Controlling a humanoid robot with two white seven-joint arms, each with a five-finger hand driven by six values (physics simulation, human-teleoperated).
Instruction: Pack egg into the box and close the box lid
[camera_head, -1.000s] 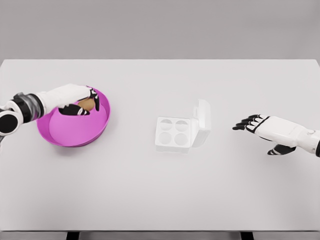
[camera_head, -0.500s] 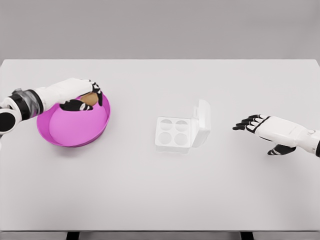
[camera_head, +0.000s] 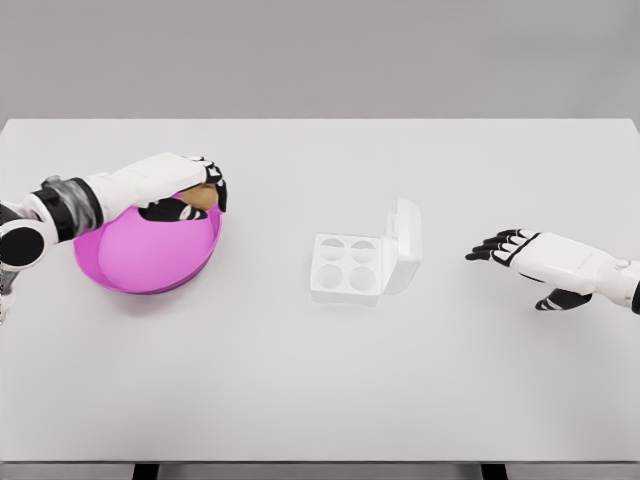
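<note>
Left hand: the left hand (camera_head: 172, 186) has its fingers curled round the brown egg (camera_head: 203, 196), thumb under it, above the bowl's rim at about 2 o'clock
Egg: lifted clear of the bowl floor, at 9 o'clock from the box and well apart from it
Bowl: the magenta bowl (camera_head: 140, 262) sits on the white table (camera_head: 320, 380) at the left
Box: the white box (camera_head: 347, 268) lies near mid-table, four round cups showing; its lid (camera_head: 404, 243) stands raised at its 3 o'clock side
Right hand: the right hand (camera_head: 528, 255) hovers at 3 o'clock of the box, fingers spread, holding nothing
</note>
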